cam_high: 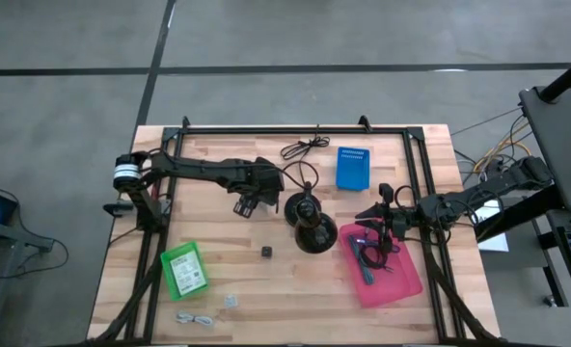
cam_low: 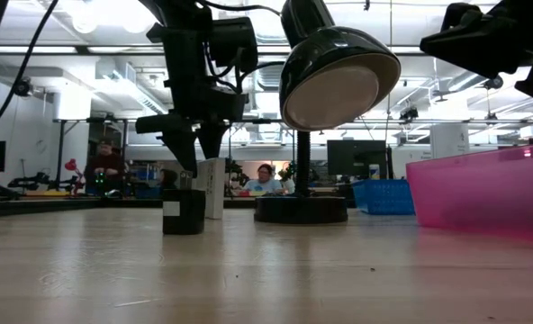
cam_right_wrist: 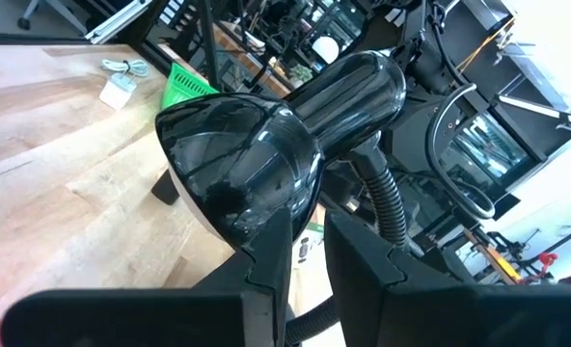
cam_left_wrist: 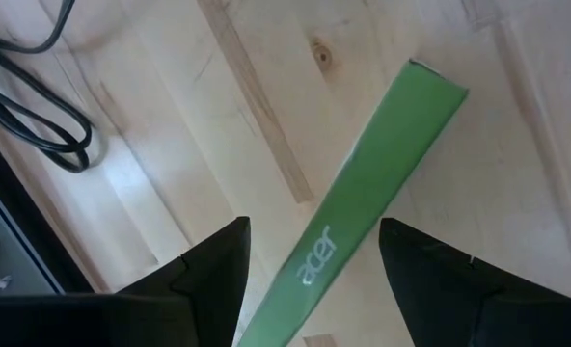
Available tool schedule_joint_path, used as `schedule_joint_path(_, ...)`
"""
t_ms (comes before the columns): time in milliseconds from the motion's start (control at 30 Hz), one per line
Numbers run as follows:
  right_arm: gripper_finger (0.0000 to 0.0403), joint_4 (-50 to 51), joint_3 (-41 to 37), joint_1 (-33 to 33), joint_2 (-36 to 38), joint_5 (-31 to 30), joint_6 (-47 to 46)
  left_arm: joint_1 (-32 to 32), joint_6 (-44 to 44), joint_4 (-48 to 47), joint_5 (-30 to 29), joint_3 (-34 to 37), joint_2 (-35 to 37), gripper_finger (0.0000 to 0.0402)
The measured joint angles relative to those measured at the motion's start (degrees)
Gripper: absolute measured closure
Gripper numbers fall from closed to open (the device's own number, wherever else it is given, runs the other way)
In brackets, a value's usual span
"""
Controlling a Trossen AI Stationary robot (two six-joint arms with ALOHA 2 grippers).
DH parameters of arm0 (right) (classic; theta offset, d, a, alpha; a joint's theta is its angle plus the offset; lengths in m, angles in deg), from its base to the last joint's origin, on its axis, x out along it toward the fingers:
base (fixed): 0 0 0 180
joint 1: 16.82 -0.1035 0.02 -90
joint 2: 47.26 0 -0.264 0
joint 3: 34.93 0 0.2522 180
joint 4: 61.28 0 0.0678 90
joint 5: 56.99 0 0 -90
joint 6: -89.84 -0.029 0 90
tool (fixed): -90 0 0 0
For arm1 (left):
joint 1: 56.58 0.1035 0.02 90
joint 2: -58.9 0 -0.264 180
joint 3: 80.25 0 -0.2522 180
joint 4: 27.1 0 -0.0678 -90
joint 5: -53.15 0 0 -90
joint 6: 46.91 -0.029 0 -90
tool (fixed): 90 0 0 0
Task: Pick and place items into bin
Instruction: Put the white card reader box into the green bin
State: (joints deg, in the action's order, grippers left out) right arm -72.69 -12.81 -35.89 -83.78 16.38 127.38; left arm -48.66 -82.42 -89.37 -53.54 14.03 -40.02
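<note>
Wood surface [cam_high: 295, 289] w/ black frame rails, grey floor around it. In the low view a workshop room lies behind, w/ two people seated far back [cam_low: 104, 166] [cam_low: 266, 177].

Left claw [cam_high: 250, 204] hangs over the surface's middle, just left of the black lamp [cam_high: 314, 231], pointing down. Fingers wide apart. They straddle a thin green box [cam_left_wrist: 382, 164] marked "acer", standing on edge. In the left wrist view there's a gap on both sides of it, so no grip seen. In the low view the box [cam_low: 214, 187] stands upright right below the claw's tips [cam_low: 195, 157].

The tiny black cube [cam_high: 266, 252] sits on the surface nearer the front edge, apart from the claw & left of the lamp base.

Right claw [cam_high: 372, 217] is over the far left corner of the pink bin [cam_high: 401, 284], aimed at the lamp. Fingers narrow, only a slit between them, nothing seen in it. Lamp head [cam_right_wrist: 266, 145] fills its wrist view.

Bin holds pens & dark bits [cam_high: 367, 255]; can't tell which is which.

Other items:
- Coiled black cable [cam_high: 303, 148] at the far edge.
- Blue basket [cam_high: 353, 167] just right of that cable.
- Green tray [cam_high: 185, 271] front left.
- Clear bits [cam_high: 231, 302] & a white cable [cam_high: 197, 319] by the front edge.
</note>
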Motion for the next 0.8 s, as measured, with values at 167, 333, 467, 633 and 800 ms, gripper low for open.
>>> schedule_joint_path(167, 0.0349, 0.11, 0.0, 0.0, -0.01, 0.0, 0.0, 0.0, -2.22, -0.01, -0.15, 0.0, 0.01, 0.0196)
schedule_joint_path(333, 0.0349, 0.11, 0.0, 0.0, -0.01, 0.01, 0.02, 0.0, -2.84, 0.0, -0.13, 0.0, -0.07, 0.0246)
schedule_joint_path(467, 0.0349, 0.11, 0.0, 0.0, -0.01, 0.01, 0.07, 0.02, -3.85, 0.05, -0.13, 0.15, -0.11, 0.0302)
schedule_joint_path(633, 0.0349, 0.11, 0.0, 0.0, -0.01, 0.01, 0.11, 0.02, -6.99, 0.08, -0.15, 0.26, -0.33, 0.0373)
schedule_joint_path(800, 0.0349, 0.14, 0.0, 0.0, -0.01, 0.0, 0.18, -0.25, -7.22, -0.05, -1.0, 0.26, -0.33, 0.0379)
